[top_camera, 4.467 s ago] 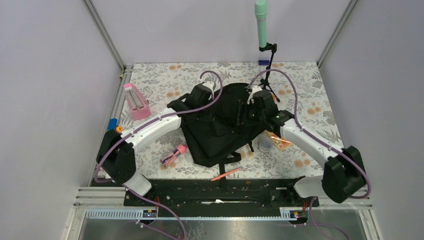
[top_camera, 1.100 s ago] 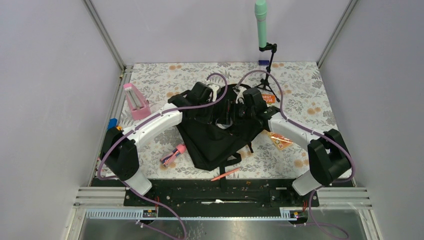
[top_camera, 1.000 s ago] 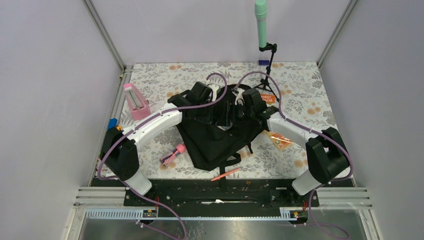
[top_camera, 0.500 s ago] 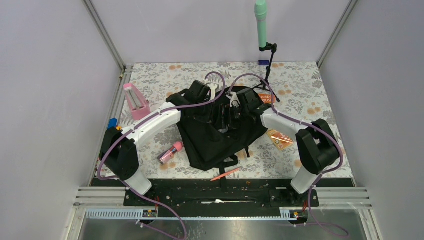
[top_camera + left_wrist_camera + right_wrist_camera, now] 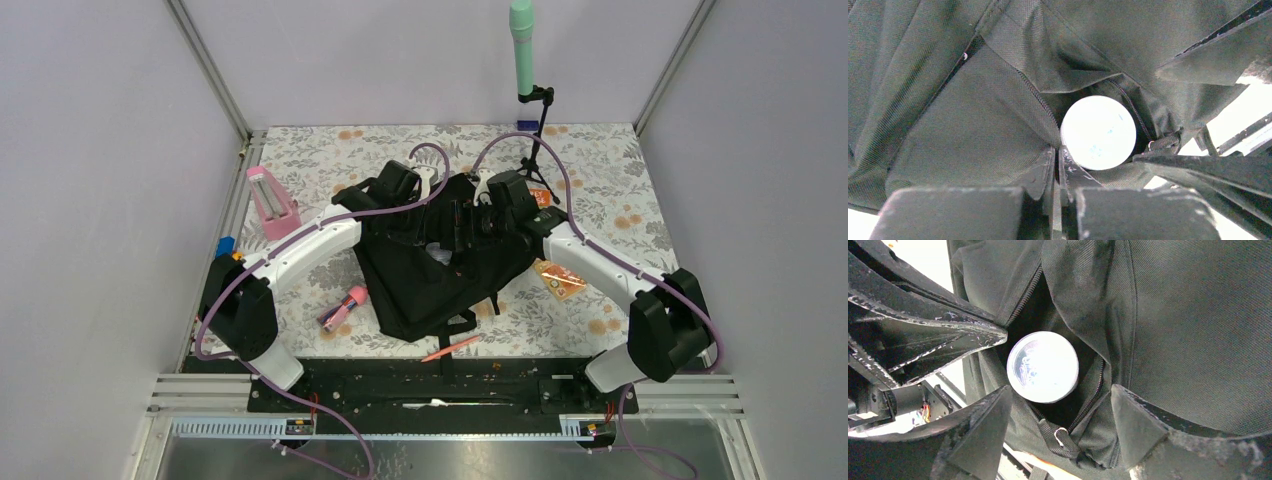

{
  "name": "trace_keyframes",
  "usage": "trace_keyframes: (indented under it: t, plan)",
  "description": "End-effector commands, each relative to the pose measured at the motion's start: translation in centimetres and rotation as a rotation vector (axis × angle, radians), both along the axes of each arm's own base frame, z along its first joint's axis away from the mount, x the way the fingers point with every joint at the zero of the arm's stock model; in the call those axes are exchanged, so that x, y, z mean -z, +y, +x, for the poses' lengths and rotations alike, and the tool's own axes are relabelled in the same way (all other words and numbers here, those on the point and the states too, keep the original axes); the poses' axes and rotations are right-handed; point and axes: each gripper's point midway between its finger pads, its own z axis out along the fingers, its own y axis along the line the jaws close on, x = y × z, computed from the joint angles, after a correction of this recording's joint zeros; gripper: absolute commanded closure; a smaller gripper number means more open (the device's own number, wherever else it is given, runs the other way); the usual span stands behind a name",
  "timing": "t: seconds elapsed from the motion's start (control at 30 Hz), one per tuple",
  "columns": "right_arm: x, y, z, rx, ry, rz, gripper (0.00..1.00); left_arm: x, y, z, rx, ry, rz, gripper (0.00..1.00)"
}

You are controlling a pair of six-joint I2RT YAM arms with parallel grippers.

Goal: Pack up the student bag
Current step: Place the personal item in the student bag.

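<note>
Right wrist: round white container [image 5: 1042, 366] inside student bag [image 5: 1173, 315]; right claw [image 5: 1058, 396] spread.

round white container [image 5: 1042, 367]: label unreadable | body hidden in student bag [image 5: 1173, 315]

Student bag [image 5: 425, 290]: black woven cloth, matt, fine ribbed weave clear up close. Zipper [image 5: 1025, 296]: dark small teeth, dull. Zip pull [image 5: 1060, 436]: thin bright metal.
Round tub [image 5: 1042, 367] in bag opening: smooth, glossy, pale plastic look, top catching light.
Right hand [image 5: 1061, 392] fingers [image 5: 1148, 435]: black, matt, rough, scratched pale along edges.
Left hand [image 5: 1056, 159] fingers [image 5: 1038, 172]: same black, scuffed.
Arm shells [image 5: 310, 245]: smooth white plastic, slight sheen.
Tabletop [image 5: 600, 170]: matt floral-print covering.
Frame rails [image 5: 205, 65]: brushed metal.
</note>
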Motion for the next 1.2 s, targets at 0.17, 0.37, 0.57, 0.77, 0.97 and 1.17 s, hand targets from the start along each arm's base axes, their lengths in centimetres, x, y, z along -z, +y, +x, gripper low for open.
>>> trace_keyframes:
  t: [0.17, 0.37, 0.57, 0.77, 0.97, 1.17]
  plan:
    - [1.8, 1.3, -0.2, -0.043, -0.003, -0.054, 0.41, -2.5, -0.9, 0.6, 0.014, -0.055, -0.075, 1.00]
    - [3.3, 3.2, -1.2, -0.073, 0.053, -0.037, 0.46, -2.5, -0.8, 0.6, 0.015, -0.054, -0.074, 1.00]
    - [4.2, 6.9, -2.6, -0.132, 0.108, 0.050, 0.49, -2.3, -1.0, 0.5, 0.021, -0.046, -0.077, 1.00]
    - [5.2, 8.5, -1.9, -0.147, 0.120, 0.075, 0.51, -2.3, -1.0, 0.4, 0.023, -0.043, -0.080, 1.00]
    - [3.7, 7.4, -1.4, -0.132, 0.045, 0.044, 0.48, -2.6, -0.9, 0.5, 0.019, -0.053, -0.079, 1.00]
    - [1.6, 4.6, -0.9, -0.050, -0.037, -0.042, 0.36, -2.6, -0.8, 0.6, 0.018, -0.057, -0.073, 1.00]
